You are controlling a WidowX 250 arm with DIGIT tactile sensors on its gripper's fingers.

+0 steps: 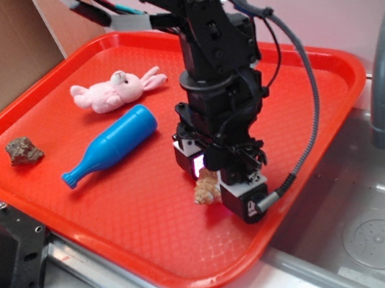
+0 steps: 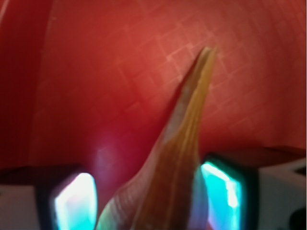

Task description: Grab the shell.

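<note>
The shell (image 1: 204, 186) sits on the red tray (image 1: 139, 220) near its front edge, between the two fingers (image 2: 76, 203) of the gripper (image 1: 210, 182), which points straight down. In the wrist view its pointed tip reaches away over the tray; whether the fingers press on it or merely flank it I cannot tell. Bottle (image 1: 112, 153), plush rabbit (image 1: 114, 90) and rock (image 1: 23, 150) lie well apart to the left

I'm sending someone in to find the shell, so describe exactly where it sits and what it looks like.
Look at the red tray beside the sink, then at the black gripper lowered near its front edge. The shell sits between its fingers: small, tan-and-cream, knobbly, tapering to a point, unlike the dark rock, blue bottle or pink bunny.
</note>
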